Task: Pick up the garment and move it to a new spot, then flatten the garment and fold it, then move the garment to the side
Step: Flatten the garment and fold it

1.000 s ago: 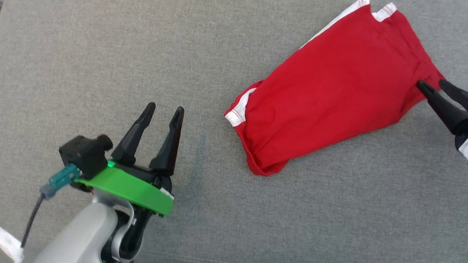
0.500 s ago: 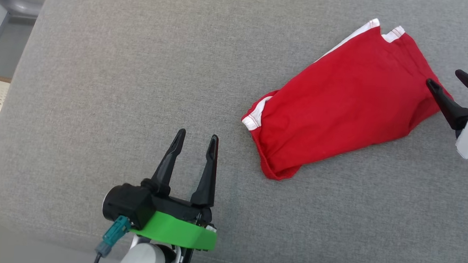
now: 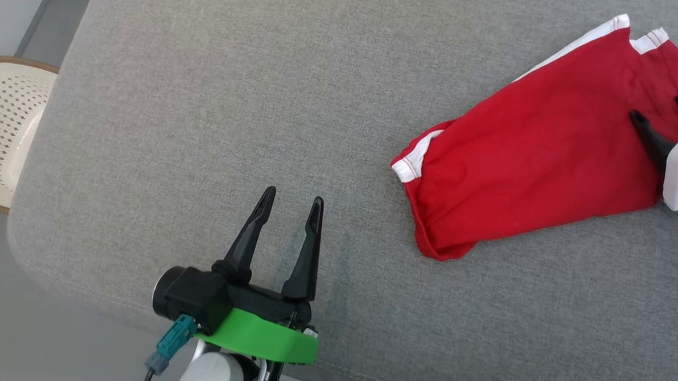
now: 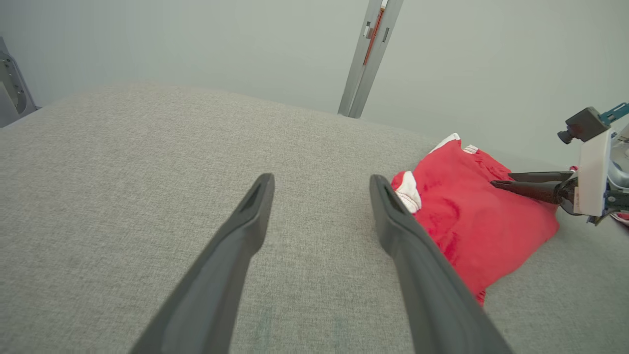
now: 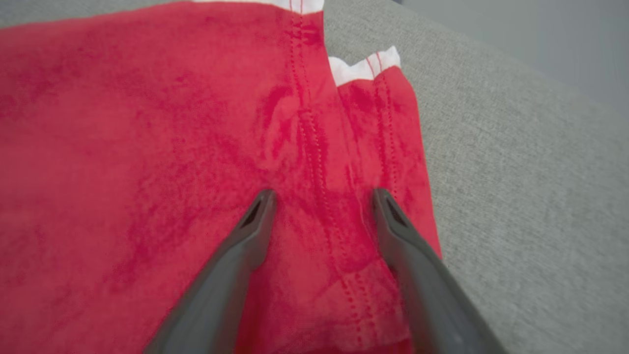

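Note:
The garment (image 3: 547,148) is a pair of red shorts with white trim, lying folded and flat on the grey cushion (image 3: 206,93) at the right. My right gripper (image 3: 658,108) stands open over its right end, near the stitched seam. In the right wrist view the right gripper (image 5: 323,192) has its fingers spread just above the garment (image 5: 123,147), with nothing pinched. My left gripper (image 3: 293,196) is open over bare cushion, well to the left of the garment. In the left wrist view the left gripper (image 4: 322,179) points over bare cushion, with the garment (image 4: 471,221) and the right gripper (image 4: 501,179) off to the right.
A cream perforated basket (image 3: 4,124) stands beyond the cushion's left edge. The cushion's rounded front corner lies at the lower left. A grey metal post (image 4: 366,59) rises against the wall behind the cushion.
The head camera has shifted, so the whole picture slid. My right gripper has moved from the garment's right edge to over the cloth. Both grippers stay open.

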### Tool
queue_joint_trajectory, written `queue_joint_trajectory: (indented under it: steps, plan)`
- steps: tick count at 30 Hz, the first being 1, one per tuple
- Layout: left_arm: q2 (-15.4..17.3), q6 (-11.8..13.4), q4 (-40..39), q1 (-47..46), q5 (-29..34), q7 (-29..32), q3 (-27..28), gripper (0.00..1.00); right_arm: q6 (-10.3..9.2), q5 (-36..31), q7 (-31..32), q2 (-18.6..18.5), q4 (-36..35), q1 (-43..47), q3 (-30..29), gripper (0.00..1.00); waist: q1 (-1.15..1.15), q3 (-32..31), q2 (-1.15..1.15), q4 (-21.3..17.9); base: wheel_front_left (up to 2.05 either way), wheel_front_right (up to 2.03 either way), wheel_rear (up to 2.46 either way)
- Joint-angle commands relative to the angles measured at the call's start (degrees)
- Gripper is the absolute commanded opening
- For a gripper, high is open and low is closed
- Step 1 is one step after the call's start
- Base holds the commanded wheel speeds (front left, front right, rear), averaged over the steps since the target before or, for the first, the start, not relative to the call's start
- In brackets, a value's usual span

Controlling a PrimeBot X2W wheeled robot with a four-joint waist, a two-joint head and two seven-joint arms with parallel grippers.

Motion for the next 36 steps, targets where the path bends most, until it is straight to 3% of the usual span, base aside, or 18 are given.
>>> queue_joint_trajectory:
  steps: [1,2,3,14,21,27,36]
  plan:
    - [-0.1,0.4,-0.1,0.6,-0.3,-0.1,0.0,1.00,0.00,0.4,0.0,0.0,0.9,-0.6,0.8,0.92,0.00,0.6,0.00,0.5,0.00,0.00,0.00]
    - [-0.1,0.4,-0.1,0.6,-0.3,-0.1,-0.1,1.00,0.00,0.5,-0.1,0.0,1.1,-0.7,1.4,0.41,0.00,0.6,0.00,0.5,0.00,0.00,0.00]
    - [-0.1,0.5,-0.1,0.4,-0.2,-0.1,-0.2,1.00,0.00,0.9,-0.2,0.1,1.5,-1.0,2.4,0.00,0.00,0.6,0.00,0.3,0.00,0.00,0.00]
    - [-0.1,0.3,0.6,1.4,1.0,-0.1,0.2,1.00,-0.05,2.8,-2.1,-2.5,1.3,-1.6,3.8,0.00,0.00,-1.5,0.00,-2.7,0.00,0.00,0.00]
    - [0.0,0.1,1.0,1.7,1.7,-0.1,0.3,1.00,-0.05,3.2,-4.8,-5.0,2.4,1.0,0.8,0.00,0.00,-2.3,0.00,-4.4,0.00,0.00,0.00]
    - [0.0,-0.6,1.7,2.1,2.5,-0.1,1.2,1.00,-0.05,-0.6,-6.1,-7.1,0.1,2.0,-1.1,0.00,0.00,-3.5,0.00,-6.9,0.00,0.00,0.00]
    - [0.0,-1.1,2.9,2.1,3.0,-0.1,1.7,1.00,-0.04,-10.1,-5.4,-2.6,-9.6,1.1,-4.6,0.00,0.00,-5.8,0.00,-9.6,0.00,0.00,0.00]
